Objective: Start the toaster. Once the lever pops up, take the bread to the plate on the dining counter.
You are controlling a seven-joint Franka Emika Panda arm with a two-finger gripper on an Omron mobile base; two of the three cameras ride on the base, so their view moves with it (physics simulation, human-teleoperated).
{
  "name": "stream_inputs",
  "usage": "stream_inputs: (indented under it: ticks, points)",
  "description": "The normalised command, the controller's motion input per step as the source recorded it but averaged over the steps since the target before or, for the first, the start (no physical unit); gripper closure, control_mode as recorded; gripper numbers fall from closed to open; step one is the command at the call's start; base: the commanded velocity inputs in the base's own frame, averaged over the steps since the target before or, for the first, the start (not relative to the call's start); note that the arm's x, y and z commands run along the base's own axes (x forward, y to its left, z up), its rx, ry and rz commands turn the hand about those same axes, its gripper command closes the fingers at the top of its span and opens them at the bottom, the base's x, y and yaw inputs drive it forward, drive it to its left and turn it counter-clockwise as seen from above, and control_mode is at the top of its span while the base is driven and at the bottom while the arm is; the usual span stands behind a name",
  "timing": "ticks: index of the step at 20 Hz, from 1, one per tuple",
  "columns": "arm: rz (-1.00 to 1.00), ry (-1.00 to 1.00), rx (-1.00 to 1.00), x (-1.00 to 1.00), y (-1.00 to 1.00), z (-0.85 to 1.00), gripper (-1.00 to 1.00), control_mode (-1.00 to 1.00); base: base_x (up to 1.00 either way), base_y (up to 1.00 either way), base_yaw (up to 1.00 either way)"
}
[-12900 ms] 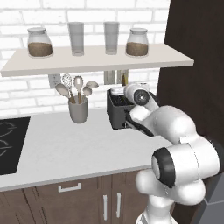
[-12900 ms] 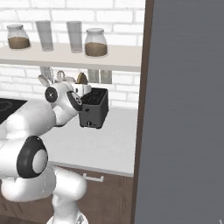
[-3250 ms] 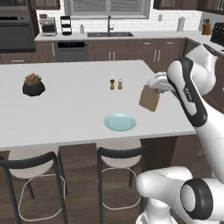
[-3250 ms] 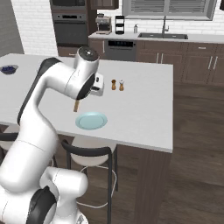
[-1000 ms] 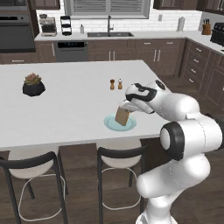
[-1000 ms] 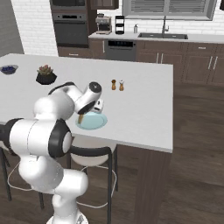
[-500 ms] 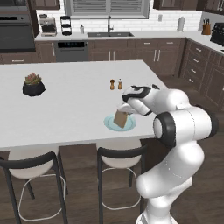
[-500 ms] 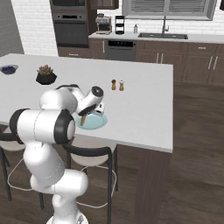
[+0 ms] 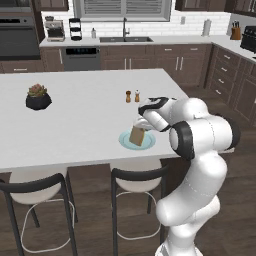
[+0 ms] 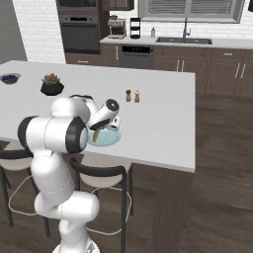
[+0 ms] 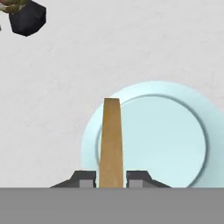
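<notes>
Clamping the bread [image 11: 111,140] edge-on, claw [image 11: 111,178] over the plate [image 11: 175,144], dining counter [image 9: 80,100]

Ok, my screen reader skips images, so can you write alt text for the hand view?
Seen edge-on, the bread is clamped in the gripper above the left part of the pale blue plate on the white dining counter. A dark potted plant sits in the top left corner.

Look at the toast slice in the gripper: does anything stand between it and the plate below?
Nothing visible does. The gripper holds the bread on edge directly over the plate, whose surface is bare. The two small shakers and the potted plant stand well aside on the dining counter.
</notes>
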Motion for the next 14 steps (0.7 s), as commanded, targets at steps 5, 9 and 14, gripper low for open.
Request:
stream_inputs:
  ticks: [5, 9, 14]
  points:
    - [0.00, 0.00, 0.00, 0.21, 0.00, 0.00, 1.00, -1.00, 0.00, 0.00, 0.00]
    - [0.00, 0.00, 0.00, 0.03, 0.03, -0.30, 1.00, -1.00, 0.00, 0.00, 0.00]
    - [0.00, -0.03, 0.00, 0.07, 0.00, -0.14, -1.00, -1.00, 0.00, 0.00, 0.00]
